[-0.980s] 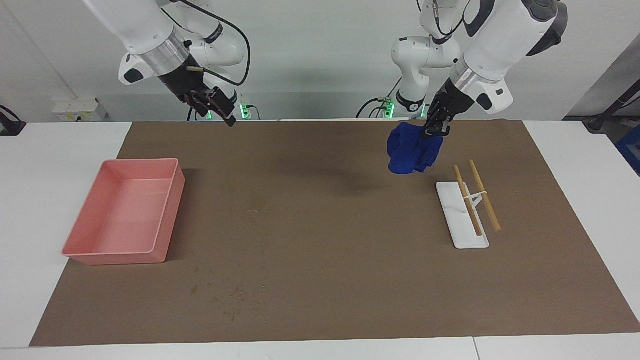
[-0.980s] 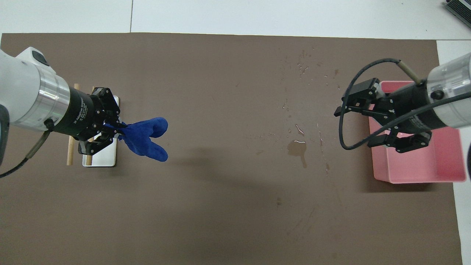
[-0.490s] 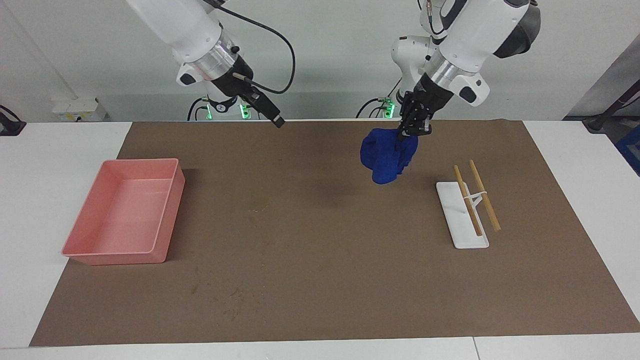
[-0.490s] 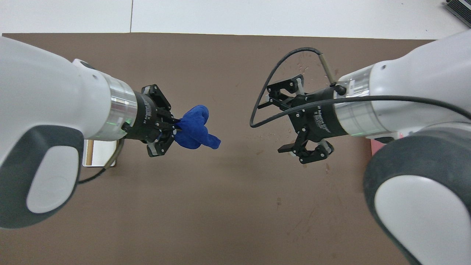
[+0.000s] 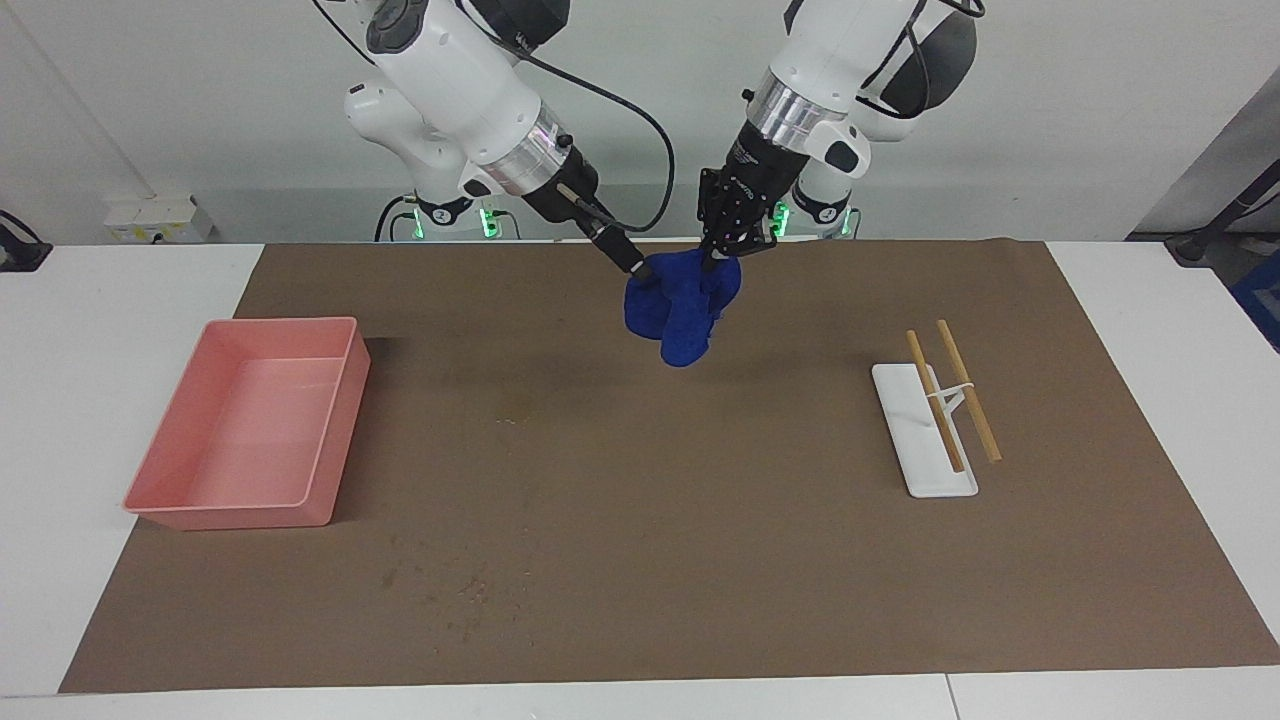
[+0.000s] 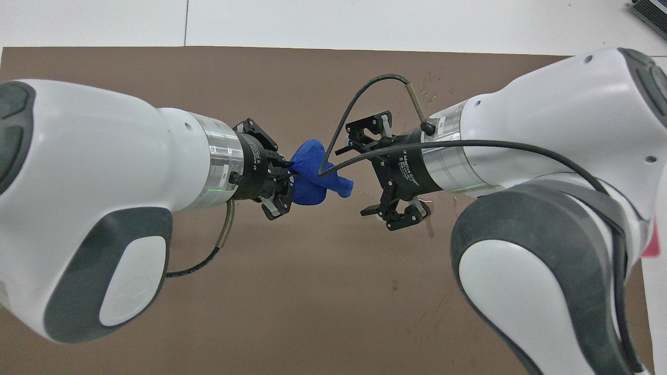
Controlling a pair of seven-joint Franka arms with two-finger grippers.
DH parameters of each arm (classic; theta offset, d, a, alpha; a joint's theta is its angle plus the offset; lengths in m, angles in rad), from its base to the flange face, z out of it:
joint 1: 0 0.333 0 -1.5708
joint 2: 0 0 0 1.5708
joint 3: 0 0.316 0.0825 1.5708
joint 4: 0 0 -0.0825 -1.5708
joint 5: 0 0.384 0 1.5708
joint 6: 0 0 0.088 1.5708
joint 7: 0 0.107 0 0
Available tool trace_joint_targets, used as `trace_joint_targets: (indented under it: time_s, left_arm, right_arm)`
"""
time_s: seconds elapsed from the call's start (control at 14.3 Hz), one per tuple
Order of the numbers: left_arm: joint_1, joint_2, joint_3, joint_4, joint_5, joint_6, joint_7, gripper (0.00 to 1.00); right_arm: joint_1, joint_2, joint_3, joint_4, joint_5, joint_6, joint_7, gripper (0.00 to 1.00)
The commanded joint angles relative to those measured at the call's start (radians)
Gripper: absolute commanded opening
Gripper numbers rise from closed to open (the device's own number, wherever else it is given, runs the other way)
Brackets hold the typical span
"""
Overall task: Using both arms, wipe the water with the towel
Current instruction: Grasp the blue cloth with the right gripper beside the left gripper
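Observation:
The blue towel (image 5: 680,310) hangs bunched in the air over the mat's middle, near the robots' edge. My left gripper (image 5: 722,256) is shut on its top; from overhead the left gripper (image 6: 292,176) pinches one end of the towel (image 6: 311,179). My right gripper (image 6: 359,174) faces it, open, with the towel's loose end at the mouth of its spread fingers. In the facing view the right gripper (image 5: 640,268) meets the towel's edge. Water droplets (image 6: 430,95) dot the mat; the right arm covers most of the wet patch.
A pink tray (image 5: 230,515) sits at the right arm's end of the brown mat (image 5: 700,560). A white stand (image 5: 915,450) with two wooden rods lies toward the left arm's end. Both arms hide much of the mat from overhead.
Both arms have swung in toward the mat's middle. The left gripper carried the towel away from the stand with the wooden rods, and the open right gripper came from over the tray up to the towel.

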Motion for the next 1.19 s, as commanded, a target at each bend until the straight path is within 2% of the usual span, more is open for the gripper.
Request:
trace_joint_targets:
  time_s: [0.0,0.21,0.49,0.56,0.7,0.77,1.12]
  left_arm:
    - [-0.012,-0.007,0.011,-0.011,-0.01,0.062,-0.086,0.0]
    - [-0.032,-0.005,0.001,-0.008,0.003,0.094,-0.127,0.0]
    - [-0.064,-0.007,0.0,-0.011,0.004,0.105,-0.141,0.0]
    - [-0.073,-0.007,0.0,-0.013,0.006,0.105,-0.141,0.0]
    - [-0.077,-0.007,0.001,-0.011,0.007,0.105,-0.138,0.0]
    - [-0.077,-0.007,0.0,-0.013,0.007,0.11,-0.13,0.0]
    - [-0.077,-0.007,0.0,-0.013,0.042,0.11,-0.126,0.0]
  right_arm:
    - [0.001,0.002,-0.001,-0.029,0.031,0.055,0.03,1.0]
    - [0.009,0.011,-0.001,-0.074,0.034,0.108,0.041,1.0]
    - [0.018,0.046,-0.001,-0.075,0.082,0.181,0.048,1.0]
    - [0.021,0.046,-0.001,-0.075,0.082,0.181,0.048,0.94]
    - [0.026,0.048,-0.001,-0.074,0.083,0.176,0.048,0.07]
    - [0.026,0.048,-0.001,-0.072,0.082,0.176,0.044,0.0]
    - [0.017,0.048,-0.003,-0.063,0.082,0.158,0.051,0.0]
